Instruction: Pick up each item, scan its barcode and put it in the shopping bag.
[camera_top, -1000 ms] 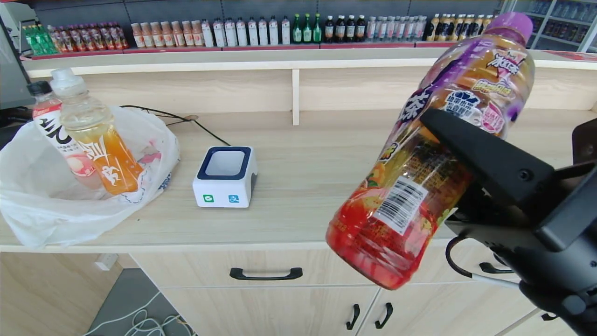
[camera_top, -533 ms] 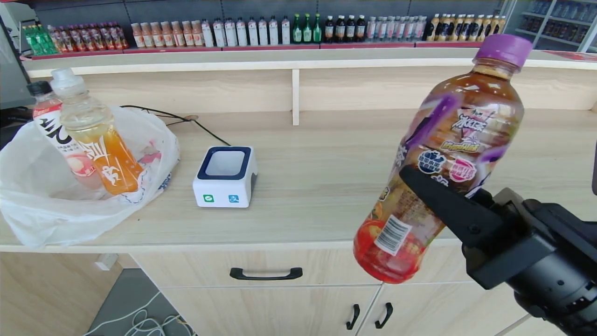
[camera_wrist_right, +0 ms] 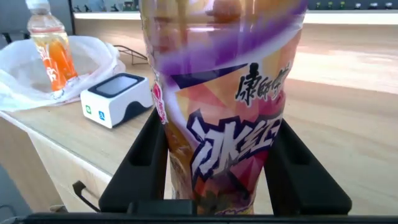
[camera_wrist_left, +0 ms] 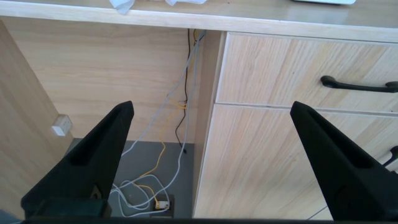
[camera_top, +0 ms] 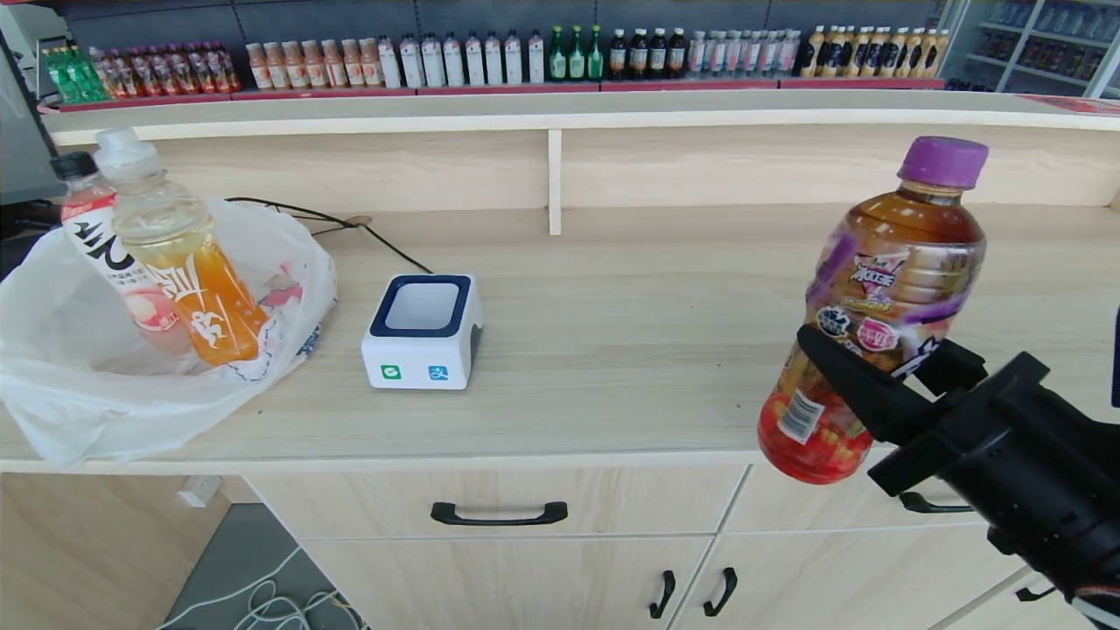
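My right gripper [camera_top: 875, 381] is shut on a purple-capped tea bottle [camera_top: 884, 297], held nearly upright above the counter's front edge at the right; its barcode faces the lower left. The same bottle [camera_wrist_right: 221, 106] stands between the right fingers [camera_wrist_right: 140, 162]. The white barcode scanner [camera_top: 423, 331] with a dark blue rim sits mid-counter, well left of the bottle. The white plastic shopping bag [camera_top: 79, 367] lies at the counter's left end, holding an orange drink bottle [camera_top: 179, 262] and a red-labelled bottle [camera_top: 96, 236]. My left gripper [camera_wrist_left: 211, 162] hangs open below the counter, facing the cabinet front.
A black cable [camera_top: 350, 227] runs behind the scanner. A raised wooden ledge [camera_top: 560, 166] backs the counter [camera_top: 612, 350], with shelves of bottled drinks [camera_top: 525, 57] beyond. Drawers with black handles [camera_top: 499, 514] lie below. Bare counter lies between scanner and held bottle.
My right gripper has drawn the tea bottle down and to the right, away from the head camera, and turned it from a steep tilt to nearly upright. Bag and scanner are unmoved.
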Controlling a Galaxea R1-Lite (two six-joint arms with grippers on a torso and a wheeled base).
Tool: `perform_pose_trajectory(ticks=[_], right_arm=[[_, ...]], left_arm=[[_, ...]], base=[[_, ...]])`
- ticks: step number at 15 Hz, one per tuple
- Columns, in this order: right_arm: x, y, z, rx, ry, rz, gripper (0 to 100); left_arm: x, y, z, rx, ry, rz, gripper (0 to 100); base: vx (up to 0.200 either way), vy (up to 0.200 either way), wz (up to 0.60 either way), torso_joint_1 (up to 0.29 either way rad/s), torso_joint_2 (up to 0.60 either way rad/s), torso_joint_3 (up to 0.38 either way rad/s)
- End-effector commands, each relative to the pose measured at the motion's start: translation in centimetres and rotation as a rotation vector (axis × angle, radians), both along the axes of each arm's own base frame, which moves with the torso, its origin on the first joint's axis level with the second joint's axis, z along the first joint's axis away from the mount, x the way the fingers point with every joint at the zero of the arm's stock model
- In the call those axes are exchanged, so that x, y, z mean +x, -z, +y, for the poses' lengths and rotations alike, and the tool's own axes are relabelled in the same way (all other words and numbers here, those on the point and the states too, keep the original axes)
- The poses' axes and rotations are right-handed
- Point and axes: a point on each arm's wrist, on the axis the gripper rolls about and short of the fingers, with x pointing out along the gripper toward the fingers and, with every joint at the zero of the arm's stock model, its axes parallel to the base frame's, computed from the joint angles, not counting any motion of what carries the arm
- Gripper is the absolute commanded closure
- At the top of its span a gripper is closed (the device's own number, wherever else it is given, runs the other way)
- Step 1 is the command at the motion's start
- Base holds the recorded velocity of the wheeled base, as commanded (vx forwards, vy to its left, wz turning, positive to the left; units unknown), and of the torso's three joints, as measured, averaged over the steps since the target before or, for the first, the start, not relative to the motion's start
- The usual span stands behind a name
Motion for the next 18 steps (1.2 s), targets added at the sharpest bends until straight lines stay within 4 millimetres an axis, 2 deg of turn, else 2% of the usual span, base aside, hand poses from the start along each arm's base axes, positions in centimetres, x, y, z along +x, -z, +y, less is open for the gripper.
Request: perform_pose_trajectory(ticks=[1,8,12,17,18], right_arm=[[-0.05,0.02,-0.22,-0.003,0.027,-0.002,100],[-0.68,0.39,-0.74,-0.007,0.027,0.01,100],[-0.45,0.06,-0.57,0.007,0.025,0.002,100],[-0.05,0.3,-0.44,-0.001,0.034,0.013,100],[0.08,0.28,-0.39,-0.001,0.035,0.013,100]], left_arm=[[0.0,0.0,0.0,0.0,0.0,0.0,0],[0.0,0.0,0.0,-0.001,0.0,0.0,0],[0.0,0.0,0.0,0.0,0.0,0.0,0],[0.0,0.0,0.0,-0.001,0.0,0.0,0],[0.0,0.0,0.0,-0.001,0.0,0.0,0]], base=[[0.0,0.0,0.0,0.0,0.0,0.0],[0.0,0.0,0.0,0.0,0.0,0.0],[-0.2,0.0,0.0,0.01,0.0,0.0],[0.0,0.0,0.0,0.0,0.0,0.0],[0.0,0.2,0.0,0.017,0.0,0.002]])
